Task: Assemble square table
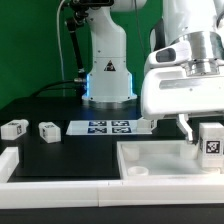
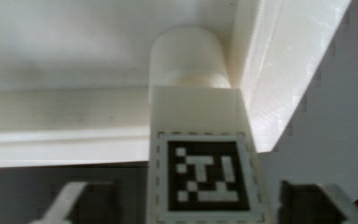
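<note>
So the gripper (image 2: 202, 203) is opening around one stubby leg (image 1: 212, 147), with the leg's far end right in a corner of the square tabletop (image 1: 160, 160) at the exterior view's right. A loose leg (image 1: 14, 128) and a second loose leg (image 1: 47, 130) sit well away on the black table (image 1: 60, 152), near the marker board (image 1: 108, 127).

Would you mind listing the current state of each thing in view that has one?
upright leg: at the tabletop corner, between the tool fingers.
tool: partly open, and opening.
tabletop: flat, rim up.
leg at the exterior view's left edge: loose on the table.
leg beside it: loose on the table.
</note>
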Motion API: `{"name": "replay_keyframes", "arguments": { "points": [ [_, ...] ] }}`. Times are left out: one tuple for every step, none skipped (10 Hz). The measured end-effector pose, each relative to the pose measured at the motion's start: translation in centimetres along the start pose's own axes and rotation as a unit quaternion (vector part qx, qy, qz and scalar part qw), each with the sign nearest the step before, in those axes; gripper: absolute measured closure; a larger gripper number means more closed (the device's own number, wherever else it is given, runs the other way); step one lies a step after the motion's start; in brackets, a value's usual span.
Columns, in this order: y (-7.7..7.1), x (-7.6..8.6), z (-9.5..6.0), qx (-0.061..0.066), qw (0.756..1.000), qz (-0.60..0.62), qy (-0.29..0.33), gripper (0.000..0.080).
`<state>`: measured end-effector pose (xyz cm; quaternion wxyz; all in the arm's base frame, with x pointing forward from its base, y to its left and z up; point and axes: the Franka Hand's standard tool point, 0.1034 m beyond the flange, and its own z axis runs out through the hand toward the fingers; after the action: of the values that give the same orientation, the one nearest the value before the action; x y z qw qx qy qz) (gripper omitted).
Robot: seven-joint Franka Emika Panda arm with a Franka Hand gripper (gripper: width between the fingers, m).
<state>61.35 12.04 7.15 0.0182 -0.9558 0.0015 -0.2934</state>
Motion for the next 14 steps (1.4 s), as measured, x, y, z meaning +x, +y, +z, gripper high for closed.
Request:
{"name": "replay_keyframes", "arguments": {
  "points": [
    [0.0, 0.0, 0.0, 0.000, 1.000, -0.001, 0.000, 0.0218],
    [0.0, 0.0, 0.0, 0.000, 1.000, -0.001, 0.000, 0.0169],
    [0.0, 0.0, 0.0, 0.000, 1.000, -0.002, 0.000, 0.0169],
    [0.0, 0.0, 0.0, 0.000, 1.000, -0.002, 0.000, 0.0155],
    [0.0, 0.0, 0.0, 0.000, 1.000, -0.002, 0.000, 0.0151],
    [0.0, 0.0, 0.0, 0.000, 1.000, -0.003, 0.000, 0.0151],
    [0.0, -0.1, 0.0, 0.000, 1.000, -0.003, -0.005, 0.0150],
    [-0.1, 0.2, -0.7, 0.004, 1.000, 0.000, -0.031, 0.0150],
    [0.0, 1.1, -1.7, 0.007, 0.999, 0.004, -0.045, 0.0150],
    [0.1, 1.7, -2.1, 0.009, 0.998, 0.008, -0.069, 0.0150],
    [0.3, 2.3, -2.2, 0.009, 0.998, 0.009, -0.068, 0.0150],
    [0.3, 1.9, -2.0, 0.009, 0.997, 0.010, -0.076, 0.0150],
    [-0.3, 0.9, -1.7, 0.013, 0.990, 0.017, -0.142, 0.0150],
    [-1.2, 1.0, -1.6, 0.018, 0.980, 0.030, -0.198, 0.0150]
  ]
}}
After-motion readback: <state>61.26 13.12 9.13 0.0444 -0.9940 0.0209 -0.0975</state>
